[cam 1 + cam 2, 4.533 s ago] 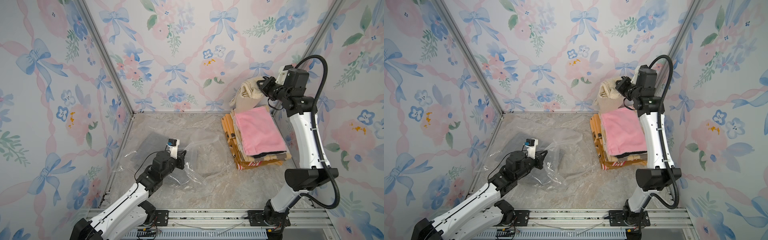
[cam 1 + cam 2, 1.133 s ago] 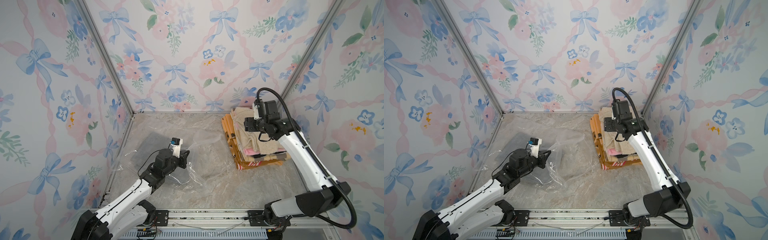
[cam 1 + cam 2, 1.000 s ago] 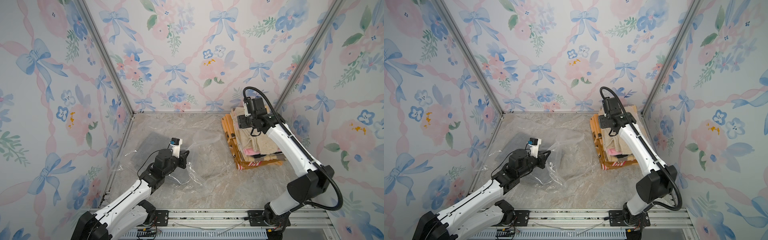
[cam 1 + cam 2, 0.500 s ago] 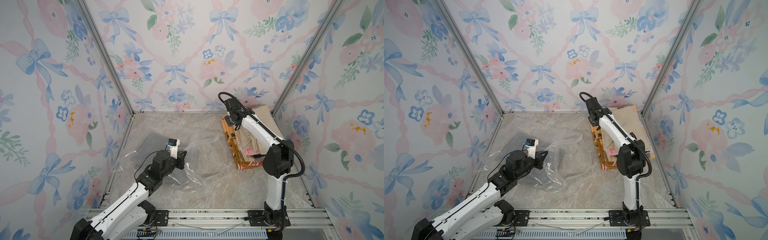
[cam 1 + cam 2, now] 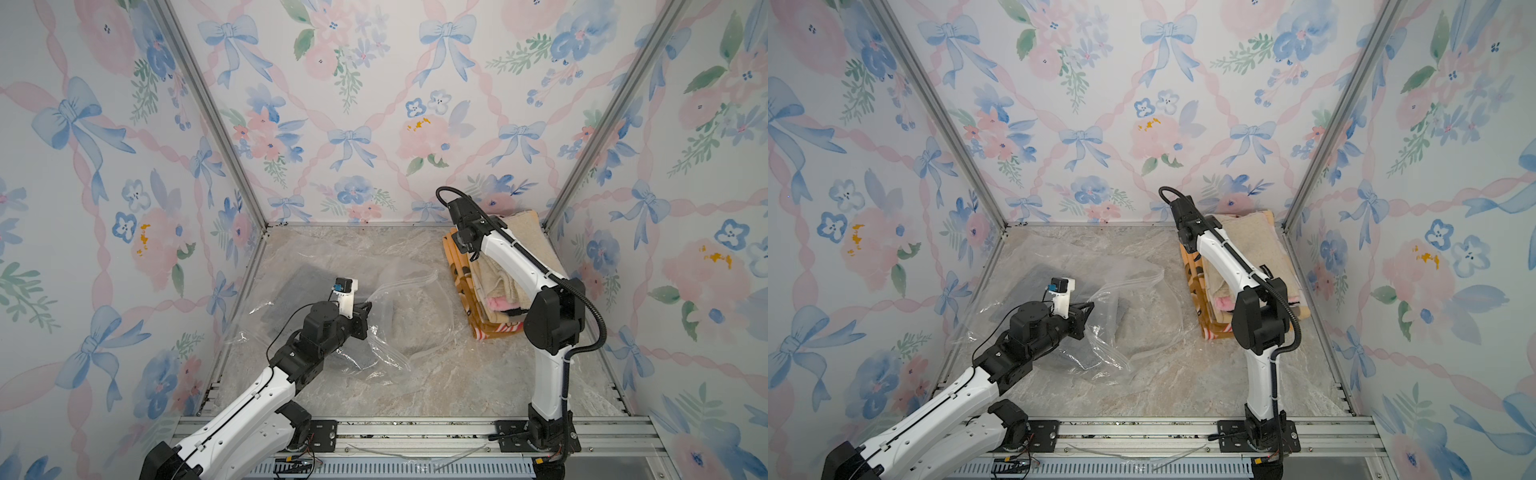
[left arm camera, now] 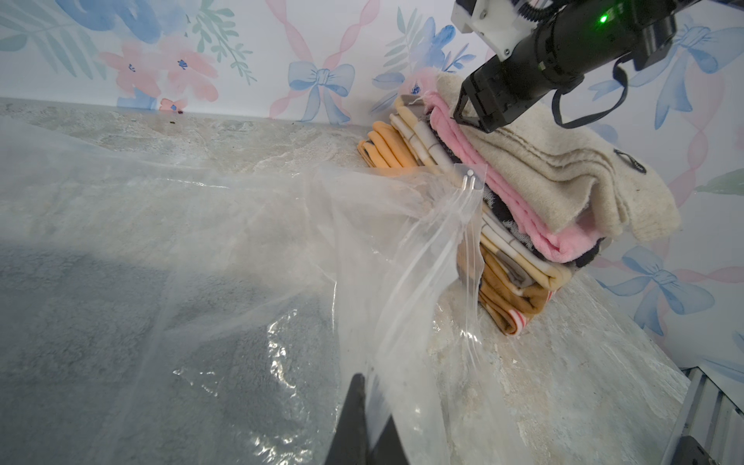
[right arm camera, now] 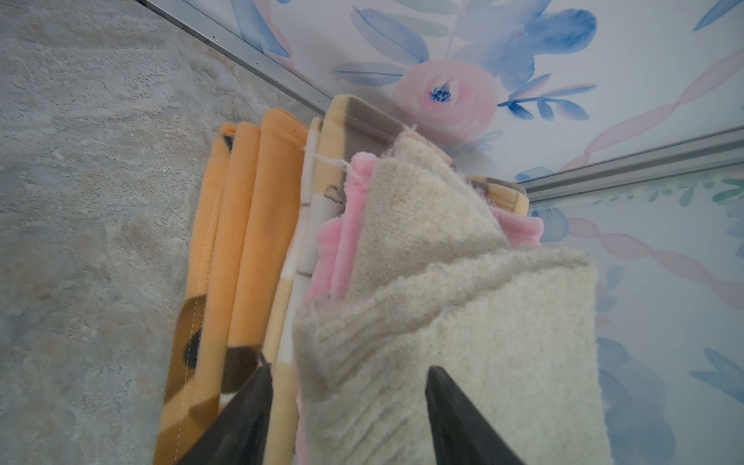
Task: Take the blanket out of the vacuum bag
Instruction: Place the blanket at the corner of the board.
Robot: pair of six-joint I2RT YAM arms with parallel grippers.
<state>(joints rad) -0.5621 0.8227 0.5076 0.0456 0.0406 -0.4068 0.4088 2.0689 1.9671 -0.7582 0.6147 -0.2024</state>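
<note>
The left gripper [image 6: 358,382] has its fingers [image 6: 350,422] clamped on the vacuum bag's [image 6: 402,249] upper film, apparently holding the mouth up off the grey blanket [image 6: 120,342] inside it on the table [image 6: 563,382]. Farther back, the right gripper's [image 7: 348,368] fingers [image 7: 245,418] stand apart astride the cream blanket [image 7: 483,342] topping the folded stack [image 7: 241,221].

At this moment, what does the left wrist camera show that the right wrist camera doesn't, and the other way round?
Only the left wrist view: the vacuum bag, the grey blanket inside it, and the left gripper shut on the bag's plastic. Only the right wrist view: the look from behind the right gripper, jaws apart at the folded edge of the cream blanket. Both: the right gripper, and the stack of folded blankets, cream on top of the pink blanket, on the marbled tabletop.
</note>
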